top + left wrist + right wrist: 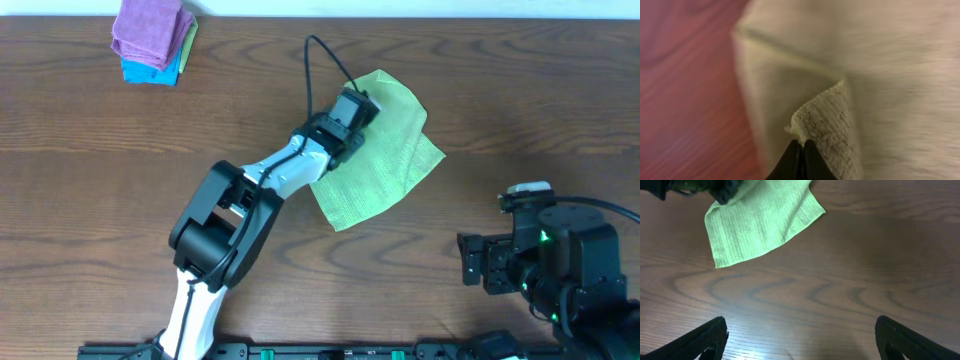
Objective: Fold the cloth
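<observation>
Roughly mid-bench, a little toward the far side and right of centre, the cloth point(385, 150) lies turned like a diamond on the dark wood-grain bench point(520, 100). Its lower and right corners rest flat on the wood, and the right wrist view shows those edges lying smooth. Its upper left part is hidden under the left arm point(225, 215), which reaches diagonally from the near edge up over the fabric.

The left end effector point(801, 150) sits over the cloth's upper left part. From the left wrist, its dark fingers are pressed together with no gap, and a small ridged peak of the fabric is pinched at their tips. A crease runs across the pale fabric behind that peak, and bare wood shows to the left. That view is blurred, so finer detail is unclear. A black cable point(325, 60) loops up from the wrist.

The right end effector point(800, 340) hovers over bare wood at the near right, well apart from the cloth, with its fingers spread wide and nothing between them.

At the far left corner, a purple cloth point(150, 30) lies folded on top of a blue cloth point(150, 72), well apart from both arms.
</observation>
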Robot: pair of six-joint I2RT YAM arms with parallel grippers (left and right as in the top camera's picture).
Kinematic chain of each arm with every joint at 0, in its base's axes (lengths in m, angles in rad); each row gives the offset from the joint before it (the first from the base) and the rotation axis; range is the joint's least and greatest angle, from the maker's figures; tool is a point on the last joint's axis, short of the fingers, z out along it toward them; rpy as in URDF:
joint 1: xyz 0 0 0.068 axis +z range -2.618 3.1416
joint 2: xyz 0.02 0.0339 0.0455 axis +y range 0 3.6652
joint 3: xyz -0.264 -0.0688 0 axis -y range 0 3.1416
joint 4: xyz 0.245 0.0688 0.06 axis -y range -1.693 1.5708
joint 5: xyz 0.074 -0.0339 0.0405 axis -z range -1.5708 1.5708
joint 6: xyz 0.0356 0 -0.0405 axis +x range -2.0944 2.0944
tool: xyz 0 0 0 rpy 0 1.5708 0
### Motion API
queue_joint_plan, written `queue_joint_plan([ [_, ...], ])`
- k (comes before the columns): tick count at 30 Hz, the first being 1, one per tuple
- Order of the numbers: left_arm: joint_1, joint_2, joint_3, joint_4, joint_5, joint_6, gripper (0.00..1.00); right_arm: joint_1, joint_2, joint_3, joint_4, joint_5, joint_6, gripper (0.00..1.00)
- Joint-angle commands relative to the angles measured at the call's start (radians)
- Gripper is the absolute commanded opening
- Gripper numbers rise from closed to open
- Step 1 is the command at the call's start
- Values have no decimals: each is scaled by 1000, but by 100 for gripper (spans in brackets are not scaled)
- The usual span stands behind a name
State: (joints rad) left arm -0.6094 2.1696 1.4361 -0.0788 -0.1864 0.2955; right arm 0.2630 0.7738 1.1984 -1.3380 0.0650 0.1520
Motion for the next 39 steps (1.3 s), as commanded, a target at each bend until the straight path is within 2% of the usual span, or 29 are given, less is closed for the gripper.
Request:
queue_joint_plan([
  [1, 33, 6, 27, -9, -174, -59, 6, -3, -4, 2, -1, 14, -11, 94],
  [8, 86, 7, 27, -70, -268, -198, 5, -3, -4, 2, -1, 14, -12, 92],
  [17, 130, 3, 27, -241, -291, -321, 5, -3, -2, 2, 15, 14, -11, 88],
  [24, 132, -60, 27, -312, -296, -330, 5, -3, 9, 2, 29, 14, -11, 88],
  [31, 134, -125, 27, -459, -296, -335, 6, -3, 34, 2, 37, 14, -11, 86],
  [39, 158, -127, 26, -671, -293, -497, 6, -3, 37, 2, 57, 14, -11, 86],
])
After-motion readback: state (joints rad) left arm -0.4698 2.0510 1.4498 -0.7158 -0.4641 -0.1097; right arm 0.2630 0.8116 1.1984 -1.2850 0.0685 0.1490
